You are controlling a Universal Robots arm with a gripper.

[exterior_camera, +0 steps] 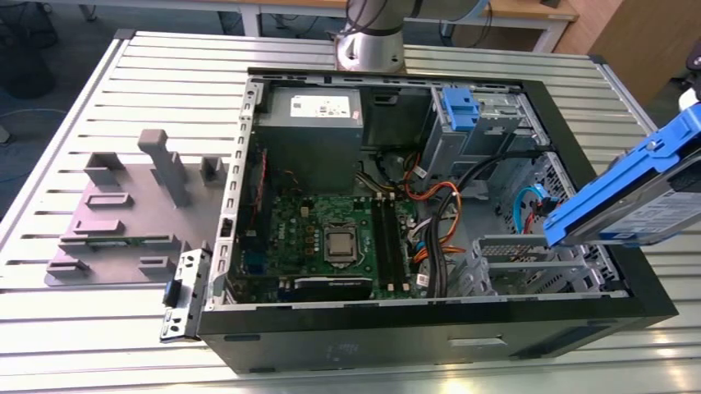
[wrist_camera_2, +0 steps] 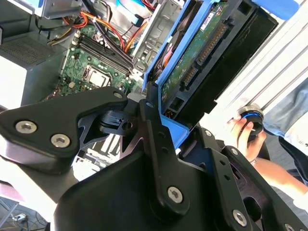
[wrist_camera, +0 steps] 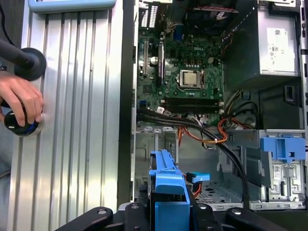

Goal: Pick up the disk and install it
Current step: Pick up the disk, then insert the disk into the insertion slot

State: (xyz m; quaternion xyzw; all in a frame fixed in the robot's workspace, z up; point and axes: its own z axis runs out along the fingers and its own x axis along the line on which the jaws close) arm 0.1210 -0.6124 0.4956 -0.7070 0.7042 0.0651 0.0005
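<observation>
The disk (exterior_camera: 641, 193), a silver drive in a blue plastic carrier, hangs tilted in the air over the open computer case (exterior_camera: 570, 328), above the case's side at the exterior view's right. In the second wrist view my gripper (wrist_camera_2: 166, 120) is shut on the disk (wrist_camera_2: 202, 53), its black fingers (wrist_camera_2: 147, 108) pressed on the blue frame, and the drive's green circuit-board side shows. In the first wrist view the blue carrier edge (wrist_camera: 166, 180) stands between the fingers, over the case floor beside the motherboard (wrist_camera: 187, 72).
Inside the case are a grey power supply (exterior_camera: 312, 111), a grey drive bay with a blue latch (exterior_camera: 460, 105) and orange and black cables (exterior_camera: 438, 205). A grey fixture plate (exterior_camera: 131, 205) lies on the slatted table. A person's hand (wrist_camera: 21, 108) rests on a knob.
</observation>
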